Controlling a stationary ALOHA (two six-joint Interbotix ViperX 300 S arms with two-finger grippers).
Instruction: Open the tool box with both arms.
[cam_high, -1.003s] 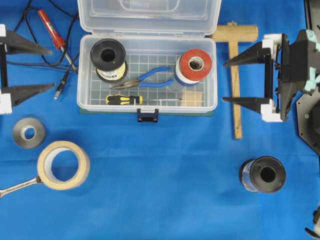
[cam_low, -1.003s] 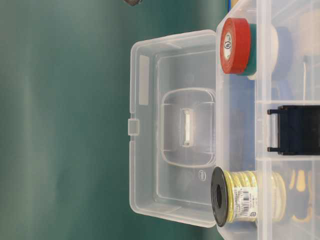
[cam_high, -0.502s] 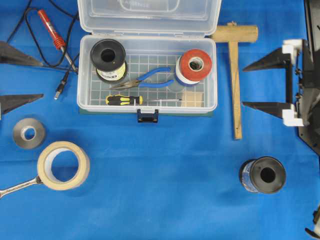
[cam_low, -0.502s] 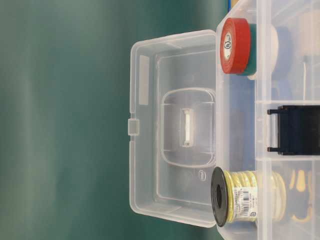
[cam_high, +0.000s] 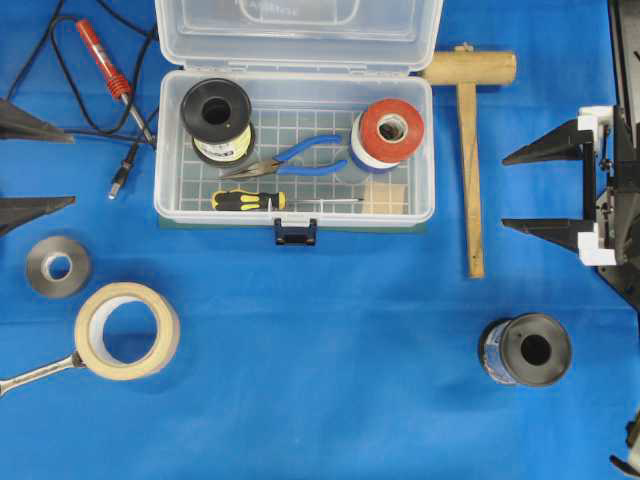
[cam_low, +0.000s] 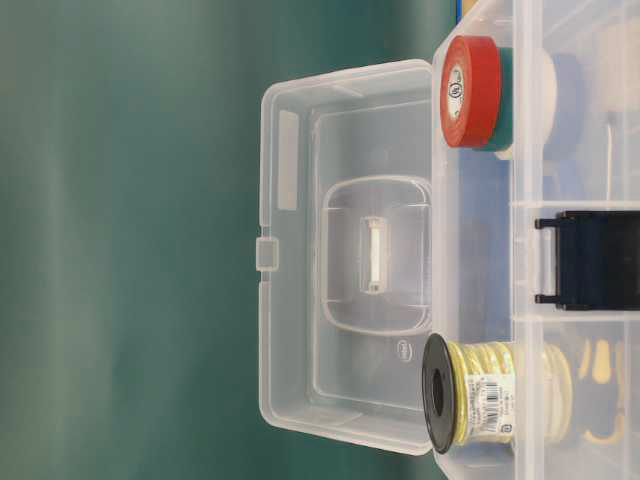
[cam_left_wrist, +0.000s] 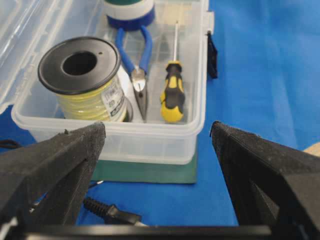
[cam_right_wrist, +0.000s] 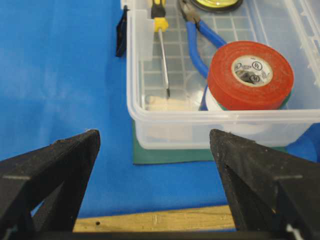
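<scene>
The clear tool box (cam_high: 296, 213) stands open on the blue cloth, its lid (cam_high: 298, 30) folded back behind it and its dark blue latch (cam_high: 296, 232) hanging at the front. Inside lie a yellow wire spool (cam_high: 216, 118), blue pliers (cam_high: 300, 155), a screwdriver (cam_high: 250, 199) and red tape (cam_high: 388, 130). My left gripper (cam_high: 70, 168) is open at the far left edge, well clear of the box (cam_left_wrist: 150, 142). My right gripper (cam_high: 504, 191) is open to the right, beyond the mallet. Both wrist views show empty jaws (cam_left_wrist: 157, 127) (cam_right_wrist: 154, 134) facing the box's ends. The table-level view shows the raised lid (cam_low: 340, 250).
A wooden mallet (cam_high: 468, 150) lies between the box and my right gripper. A soldering iron (cam_high: 105, 62) with its cable is at the back left. A grey roll (cam_high: 57, 265), masking tape (cam_high: 127, 329) and a wrench handle (cam_high: 35, 372) sit front left, a black spool (cam_high: 527, 350) front right.
Both grippers have drawn back outward from the box, left toward the left edge, right toward the right edge. The box and lid have not moved.
</scene>
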